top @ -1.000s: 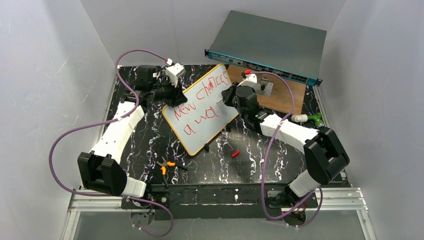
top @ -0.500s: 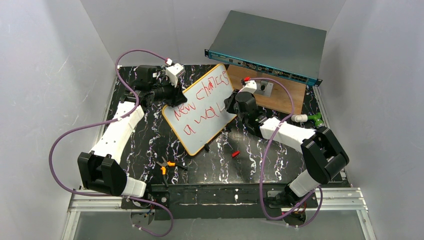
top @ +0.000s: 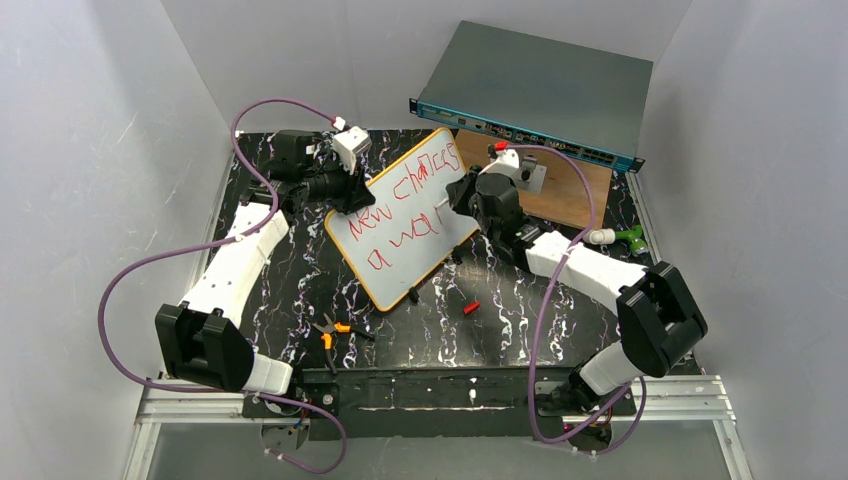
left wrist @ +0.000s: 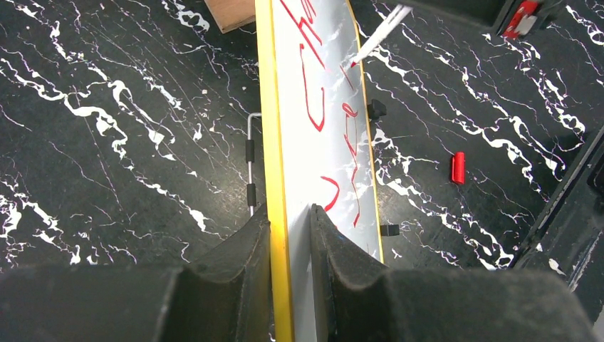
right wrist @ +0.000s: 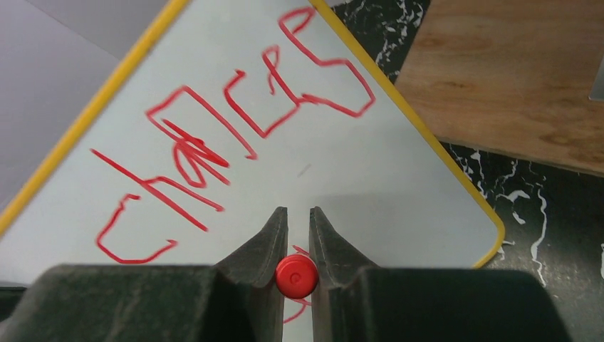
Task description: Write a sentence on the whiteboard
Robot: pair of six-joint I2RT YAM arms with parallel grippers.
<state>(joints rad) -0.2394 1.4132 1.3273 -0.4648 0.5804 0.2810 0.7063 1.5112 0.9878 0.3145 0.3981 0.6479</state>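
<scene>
The whiteboard, white with an orange rim, stands tilted on small black feet at the table's middle. My left gripper is shut on its left rim, one finger on each face, as the left wrist view shows. The sentence is red handwriting in two lines, the lower line short. My right gripper is shut on a red-ended marker. The marker's white body and tip touch the board's face beside the lower line. The top line fills the right wrist view.
A red marker cap lies on the black marbled table in front of the board. Orange-handled pliers lie near the front. A brown wooden board and a grey rack unit sit behind my right arm. A green object lies at right.
My right gripper dipped down and came back up along the board's right part with the marker. The lower red line has gained a stroke. The left arm and the board have not moved.
</scene>
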